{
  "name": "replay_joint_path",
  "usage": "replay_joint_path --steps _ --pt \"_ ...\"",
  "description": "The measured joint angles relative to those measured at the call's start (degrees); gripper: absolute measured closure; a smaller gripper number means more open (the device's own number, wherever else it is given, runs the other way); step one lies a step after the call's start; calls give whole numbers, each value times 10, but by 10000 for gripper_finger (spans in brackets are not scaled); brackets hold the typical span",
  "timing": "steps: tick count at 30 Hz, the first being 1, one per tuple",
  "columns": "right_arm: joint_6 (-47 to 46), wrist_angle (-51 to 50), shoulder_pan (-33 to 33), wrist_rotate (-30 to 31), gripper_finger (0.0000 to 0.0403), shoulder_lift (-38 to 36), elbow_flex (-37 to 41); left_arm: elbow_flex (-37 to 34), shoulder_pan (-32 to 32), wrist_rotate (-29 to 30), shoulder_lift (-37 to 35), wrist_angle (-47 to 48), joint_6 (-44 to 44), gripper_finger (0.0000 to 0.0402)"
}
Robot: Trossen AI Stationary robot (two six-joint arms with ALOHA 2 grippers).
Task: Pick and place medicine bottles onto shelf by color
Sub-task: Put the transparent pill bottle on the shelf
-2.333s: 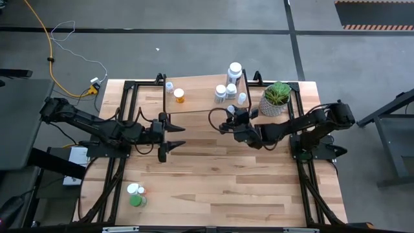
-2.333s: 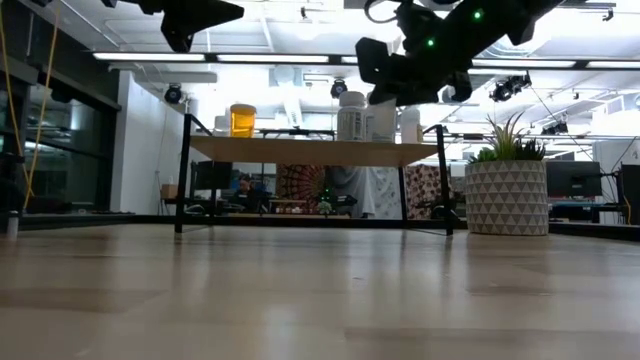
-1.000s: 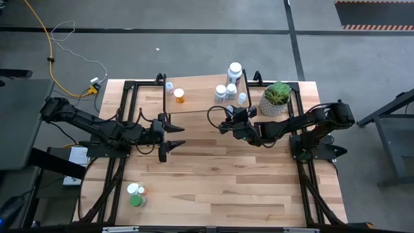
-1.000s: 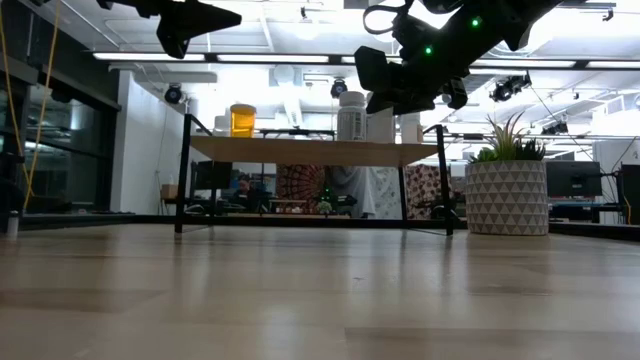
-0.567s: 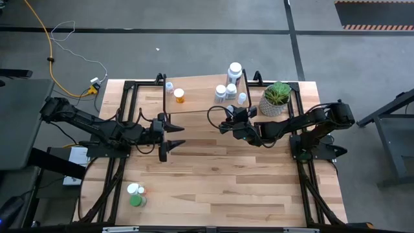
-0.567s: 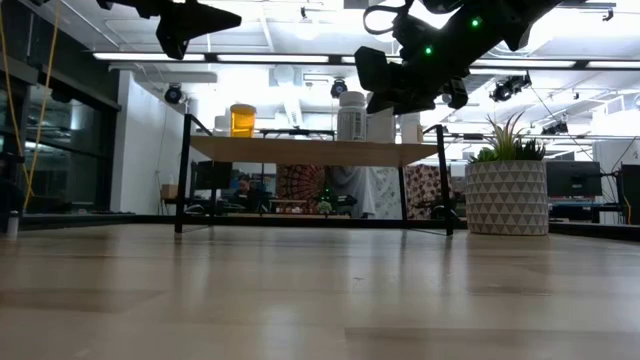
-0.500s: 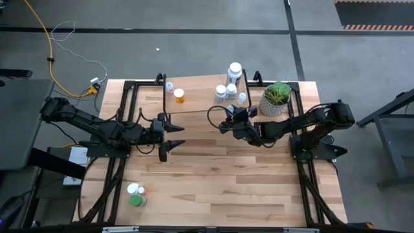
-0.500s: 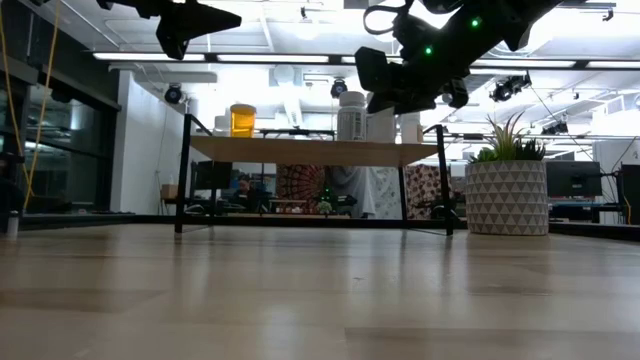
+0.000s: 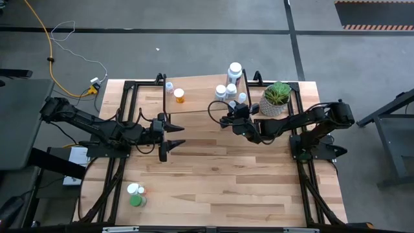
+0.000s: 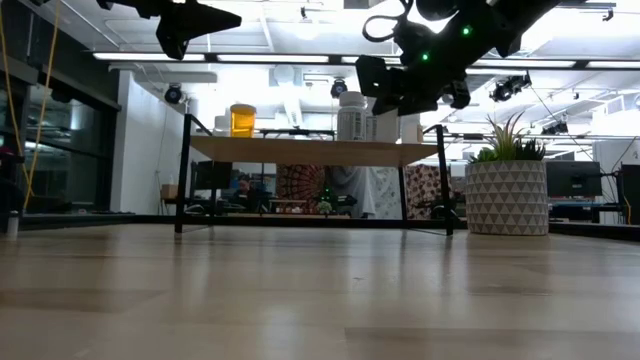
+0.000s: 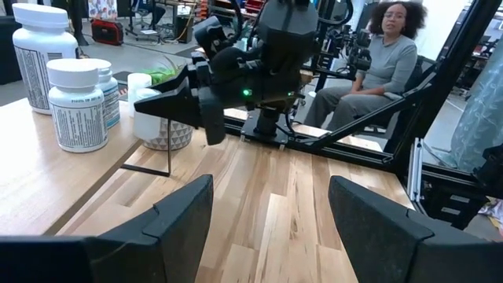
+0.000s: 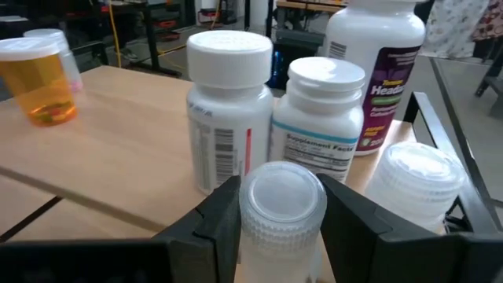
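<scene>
My right gripper (image 9: pixel 230 118) hovers at the near edge of the shelf (image 9: pixel 200 102), shut on a small clear medicine bottle with a translucent white cap (image 12: pixel 281 206). On the shelf stand several white bottles (image 12: pixel 229 110), a clear-capped one (image 12: pixel 413 185), an orange one (image 9: pixel 179 96) and a small clear one (image 9: pixel 169 86). A green and a white bottle (image 9: pixel 136 195) stand on the table at the near left. My left gripper (image 9: pixel 173 134) hangs open over the table's middle left, its fingers (image 11: pixel 182 214) around nothing. My right gripper pinches the small clear bottle between its two fingers (image 12: pixel 222 214), one on each side of the body just under the cap (image 12: pixel 281 236). The fingers reach roughly level toward the shelf. The bottle stands upright, lifted clear of the table.
A potted green plant (image 9: pixel 277 97) stands beside the shelf's right end, close to my right arm. The shelf's thin black legs (image 10: pixel 184 170) stand on the table. A person (image 11: pixel 385 55) sits beyond the table's right side. Bare shelf top lies between the orange bottle and the white ones.
My right gripper has edged slightly toward the shelf at the far edge, keeping the small bottle upright and held.
</scene>
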State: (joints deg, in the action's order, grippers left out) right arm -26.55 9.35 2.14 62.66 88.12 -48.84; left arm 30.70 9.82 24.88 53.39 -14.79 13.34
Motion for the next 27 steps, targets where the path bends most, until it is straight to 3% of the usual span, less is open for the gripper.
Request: replay_joint_path --steps 12,27 --pt "-1 21 -26 -4 271 0 0 0 0 0 0 0 0 158" --pt "-16 24 -63 -54 271 0 -1 0 0 0 0 0 0 158"
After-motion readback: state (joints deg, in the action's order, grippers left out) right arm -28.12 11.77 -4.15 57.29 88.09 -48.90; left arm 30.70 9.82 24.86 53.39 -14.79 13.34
